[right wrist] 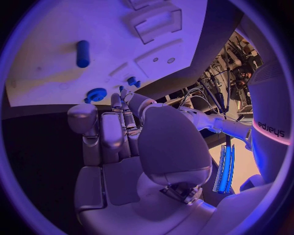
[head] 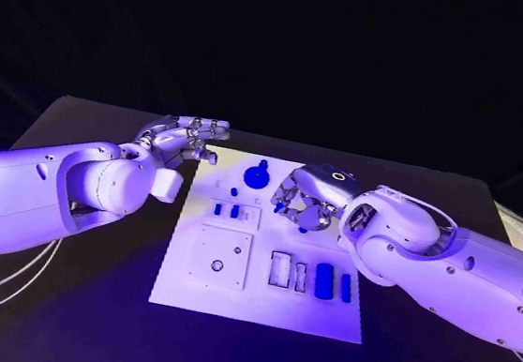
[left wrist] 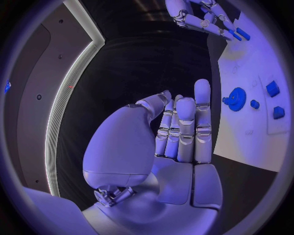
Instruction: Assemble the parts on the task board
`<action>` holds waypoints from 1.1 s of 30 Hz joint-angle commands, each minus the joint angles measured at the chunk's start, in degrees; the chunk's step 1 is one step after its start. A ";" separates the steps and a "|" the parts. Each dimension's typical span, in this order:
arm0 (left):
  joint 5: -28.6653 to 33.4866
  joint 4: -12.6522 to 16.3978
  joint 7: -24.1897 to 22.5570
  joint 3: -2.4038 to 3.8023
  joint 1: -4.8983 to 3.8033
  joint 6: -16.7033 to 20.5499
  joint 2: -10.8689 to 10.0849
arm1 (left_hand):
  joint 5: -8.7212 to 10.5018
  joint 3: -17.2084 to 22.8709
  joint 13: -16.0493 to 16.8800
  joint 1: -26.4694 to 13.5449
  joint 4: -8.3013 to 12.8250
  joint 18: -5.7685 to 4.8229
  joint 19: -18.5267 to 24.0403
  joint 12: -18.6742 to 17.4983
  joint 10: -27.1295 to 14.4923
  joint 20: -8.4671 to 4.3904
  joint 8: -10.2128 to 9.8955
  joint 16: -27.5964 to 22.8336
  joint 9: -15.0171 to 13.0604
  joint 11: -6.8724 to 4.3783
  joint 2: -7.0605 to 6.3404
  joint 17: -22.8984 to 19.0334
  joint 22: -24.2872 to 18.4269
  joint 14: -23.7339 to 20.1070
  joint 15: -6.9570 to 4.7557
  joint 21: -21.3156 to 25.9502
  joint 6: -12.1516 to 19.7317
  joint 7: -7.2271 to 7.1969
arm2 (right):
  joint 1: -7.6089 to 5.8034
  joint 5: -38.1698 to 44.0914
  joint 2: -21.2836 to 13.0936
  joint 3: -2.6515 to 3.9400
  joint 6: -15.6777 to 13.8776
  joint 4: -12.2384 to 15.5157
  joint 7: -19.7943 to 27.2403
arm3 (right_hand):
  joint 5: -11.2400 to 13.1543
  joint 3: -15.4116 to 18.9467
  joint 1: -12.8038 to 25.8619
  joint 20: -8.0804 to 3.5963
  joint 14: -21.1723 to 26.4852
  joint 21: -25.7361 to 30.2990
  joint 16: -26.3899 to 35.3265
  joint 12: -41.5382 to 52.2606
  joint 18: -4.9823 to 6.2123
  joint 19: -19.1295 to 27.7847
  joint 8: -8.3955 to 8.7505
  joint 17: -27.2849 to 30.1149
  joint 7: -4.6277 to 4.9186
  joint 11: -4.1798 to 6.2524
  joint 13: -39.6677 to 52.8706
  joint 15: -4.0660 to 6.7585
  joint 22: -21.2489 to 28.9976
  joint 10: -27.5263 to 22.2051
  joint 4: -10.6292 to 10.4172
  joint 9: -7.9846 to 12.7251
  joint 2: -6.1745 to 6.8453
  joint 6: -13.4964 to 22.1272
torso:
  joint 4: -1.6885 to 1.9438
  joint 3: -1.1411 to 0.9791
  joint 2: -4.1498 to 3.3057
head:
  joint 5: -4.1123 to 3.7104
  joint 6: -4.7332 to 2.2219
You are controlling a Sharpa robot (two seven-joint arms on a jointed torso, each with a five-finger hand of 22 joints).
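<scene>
Board: task board, a white plate, lies at the middle of the black table, between the two arms.
Parts: a round blue gear-like part sits near the board's far edge; a blue cylinder and a slimmer blue bar lie side by side on the board's right half, near a raised white frame; small blue pieces stand around the board's middle.
Left hand: left hand hangs above the table at the board's far left corner, fingers straight and close together, holding nothing; in the left wrist view it is clear of the board.
Right hand: right hand is over the board's middle right, fingers curled down; whether it grips a part cannot be told.
In the way: the right hand and forearm cover part of the board's right side.
</scene>
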State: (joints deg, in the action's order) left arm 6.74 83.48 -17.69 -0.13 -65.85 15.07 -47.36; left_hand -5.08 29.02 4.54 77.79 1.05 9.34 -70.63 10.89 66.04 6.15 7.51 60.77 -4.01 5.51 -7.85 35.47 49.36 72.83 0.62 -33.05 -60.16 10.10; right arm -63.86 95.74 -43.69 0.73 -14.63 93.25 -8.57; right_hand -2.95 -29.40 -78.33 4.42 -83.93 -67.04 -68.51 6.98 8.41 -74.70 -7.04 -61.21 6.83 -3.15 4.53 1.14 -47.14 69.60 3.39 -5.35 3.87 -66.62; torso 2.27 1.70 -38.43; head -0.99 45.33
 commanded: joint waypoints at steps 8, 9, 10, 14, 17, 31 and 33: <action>0.22 0.69 0.14 0.03 0.08 -1.61 0.29 | -0.32 -0.33 0.03 0.21 -0.04 1.09 0.46 0.30 -0.43 0.02 0.24 -0.39 0.08 0.10 0.35 -0.25 -0.08 -0.59 -0.05 0.25 0.48 -0.09 | 3.16 -0.94 4.78 -0.59 1.17 -0.78 2.27 | -0.08 -0.06 0.58 0.10 -1.99 -0.37 -0.16 -0.39 -0.87 -0.31 -0.10 -0.07 0.12 -0.19 -0.20 0.36 0.04 0.20 -0.12 -0.07 -0.32 -0.13 | 0.07 0.13 0.00 | 1.77 0.91; 0.22 0.72 0.15 0.03 0.09 -1.64 0.32 | -0.32 -0.33 0.03 0.21 -0.04 1.09 0.46 0.30 -0.43 0.02 0.24 -0.39 0.08 0.10 0.35 -0.25 -0.08 -0.59 -0.05 0.25 0.48 -0.09 | 3.41 -0.92 5.11 -0.66 1.39 -0.96 2.34 | -0.08 -0.06 0.58 0.10 -1.99 -0.37 -0.16 -0.39 -0.87 -0.31 -0.10 -0.07 0.12 -0.19 -0.20 0.36 0.04 0.20 -0.12 -0.07 -0.32 -0.13 | 0.07 0.13 0.01 | 1.82 0.96; 0.22 0.75 0.17 0.03 0.09 -1.67 0.35 | -0.32 -0.33 0.03 0.21 -0.04 1.09 0.46 0.30 -0.43 0.02 0.24 -0.39 0.08 0.10 0.35 -0.25 -0.08 -0.59 -0.05 0.25 0.48 -0.09 | 3.66 -0.89 5.42 -0.72 1.63 -1.14 2.39 | -0.08 -0.06 0.58 0.10 -1.99 -0.37 -0.16 -0.39 -0.87 -0.31 -0.10 -0.07 0.12 -0.19 -0.20 0.36 0.04 0.20 -0.12 -0.07 -0.32 -0.13 | 0.03 0.13 -0.02 | 1.93 1.04; 0.22 0.77 0.22 0.03 0.15 -1.72 0.47 | -0.32 -0.36 0.03 0.21 -0.03 1.08 0.47 0.32 -0.45 0.02 0.24 -0.37 0.08 0.11 0.37 -0.23 -0.09 -0.59 -0.04 0.26 0.50 -0.08 | 4.45 -0.79 6.40 -1.02 2.50 -1.84 2.53 | -0.08 -0.06 0.58 0.09 -1.99 -0.37 -0.17 -0.41 -0.87 -0.30 -0.09 -0.08 0.14 -0.20 -0.21 0.36 0.05 0.19 -0.11 -0.07 -0.34 -0.12 | -0.04 0.12 -0.06 | 2.18 1.36; 0.22 0.79 0.24 0.02 0.19 -1.77 0.52 | -0.32 -0.36 0.03 0.21 -0.03 1.08 0.47 0.32 -0.45 0.02 0.24 -0.37 0.08 0.11 0.37 -0.23 -0.09 -0.59 -0.04 0.26 0.50 -0.08 | 4.91 -0.71 6.75 -1.15 2.83 -2.16 2.57 | -0.08 -0.06 0.61 0.09 -1.98 -0.41 -0.16 -0.47 -0.88 -0.31 -0.05 -0.05 0.17 -0.23 -0.25 0.35 0.00 0.17 -0.11 -0.07 -0.37 -0.08 | -0.01 0.10 -0.06 | 2.17 1.47; 0.22 0.64 0.44 0.02 0.29 -1.97 0.64 | -0.31 -0.43 0.02 0.19 0.00 1.08 0.49 0.37 -0.54 0.04 0.26 -0.42 0.08 0.15 0.38 -0.34 -0.13 -0.66 -0.01 0.32 0.57 -0.04 | 5.58 -0.01 7.52 -1.37 4.67 -2.99 2.74 | -0.07 0.01 0.77 0.10 -1.98 -0.40 -0.24 -0.64 -0.88 -0.27 0.04 -0.11 0.24 -0.30 -0.34 0.31 0.05 0.11 -0.13 -0.08 -0.41 0.02 | -0.05 -0.01 -0.01 | 2.54 1.97; 0.22 0.63 0.47 0.02 0.29 -1.99 0.66 | -0.31 -0.43 0.02 0.19 0.00 1.08 0.49 0.37 -0.54 0.04 0.26 -0.42 0.08 0.15 0.38 -0.34 -0.13 -0.66 -0.01 0.32 0.57 -0.04 | 5.63 0.23 7.62 -1.40 4.82 -3.15 2.72 | -0.07 0.01 0.77 0.10 -1.98 -0.40 -0.24 -0.64 -0.88 -0.27 0.04 -0.11 0.24 -0.30 -0.34 0.31 0.05 0.11 -0.13 -0.08 -0.41 0.02 | -0.07 0.00 -0.01 | 2.57 2.00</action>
State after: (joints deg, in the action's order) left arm 6.76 84.03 -17.16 -0.14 -65.57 14.33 -46.83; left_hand -5.08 29.02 4.53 77.79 1.05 9.34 -70.63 10.88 65.82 6.15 7.51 60.56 -4.02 5.71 -7.85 35.18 49.32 72.48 0.58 -33.06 -59.97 9.91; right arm -58.35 94.97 -36.21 -0.63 -11.52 90.22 -6.36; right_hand -2.64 -29.39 -78.03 4.42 -83.93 -67.26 -68.50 6.64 8.41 -74.70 -7.06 -61.27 6.85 -3.16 4.22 1.13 -47.12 69.59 3.40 -5.43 3.57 -66.38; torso 2.23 1.71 -38.44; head 1.53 47.30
